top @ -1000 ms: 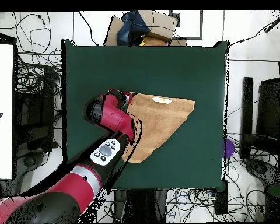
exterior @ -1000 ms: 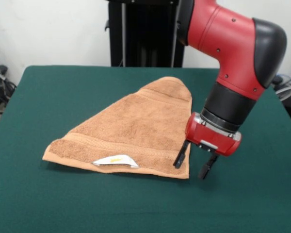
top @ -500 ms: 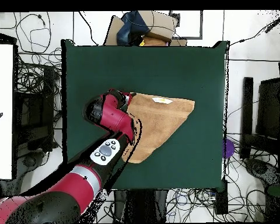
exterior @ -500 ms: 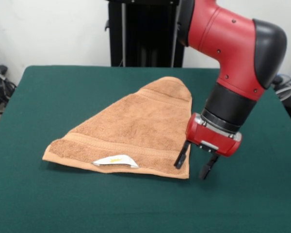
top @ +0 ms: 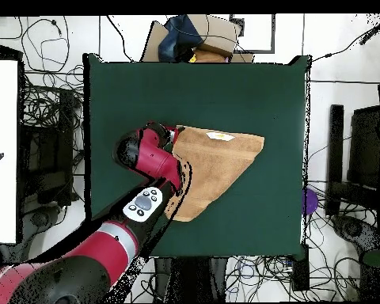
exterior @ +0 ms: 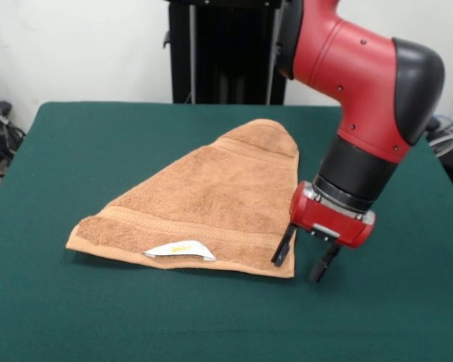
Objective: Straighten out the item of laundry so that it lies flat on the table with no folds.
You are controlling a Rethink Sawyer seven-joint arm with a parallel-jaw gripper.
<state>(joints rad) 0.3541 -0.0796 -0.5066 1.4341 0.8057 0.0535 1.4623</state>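
place: robotics lab | my green felt table ringed by floor cables | black pedestal | plain white wall

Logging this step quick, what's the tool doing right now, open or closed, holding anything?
Tool: open, holding nothing; its two fingers straddle the near corner of the folded tan towel, one over the towel, the other over the green table.

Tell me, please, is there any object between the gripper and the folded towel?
Nothing visible. The open gripper is right at the towel corner, one of its jaws over the edge, the other over the bare table.
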